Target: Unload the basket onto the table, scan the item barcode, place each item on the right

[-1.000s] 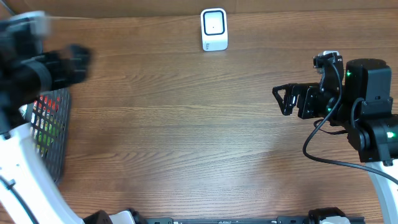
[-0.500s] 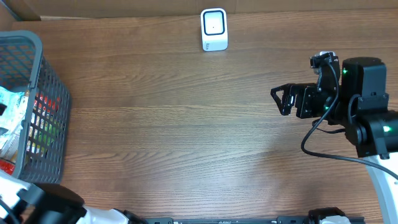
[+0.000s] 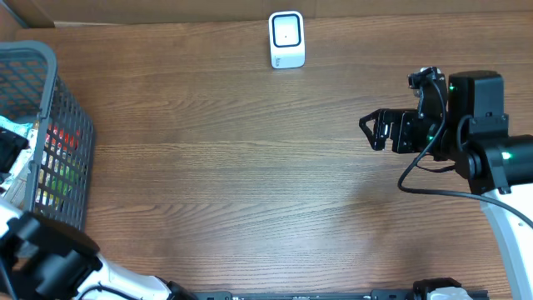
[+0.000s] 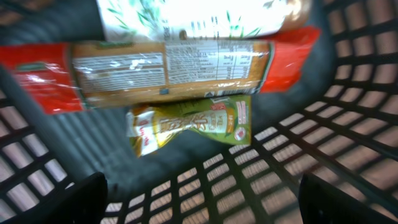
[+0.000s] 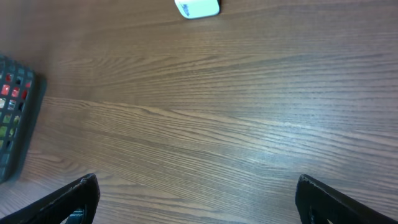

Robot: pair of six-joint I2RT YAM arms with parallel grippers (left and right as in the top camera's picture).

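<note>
Inside the basket (image 4: 348,155), left gripper (image 4: 202,204) hangs spread, empty; green pkt (image 4: 193,124) seems partly under red pkt (image 4: 174,68), so grasp may drag both. Right gripper (image 5: 196,200): spread, empty.

Looks like a mock shop checkout on a lab bench: wood-grain table (image 3: 233,167), white scanner (image 3: 286,39) at the far edge, grey mesh basket (image 3: 73,158) of snack packets (image 4: 168,65) (printed nutrition labels), robot arm (image 3: 491,158) alongside.
</note>
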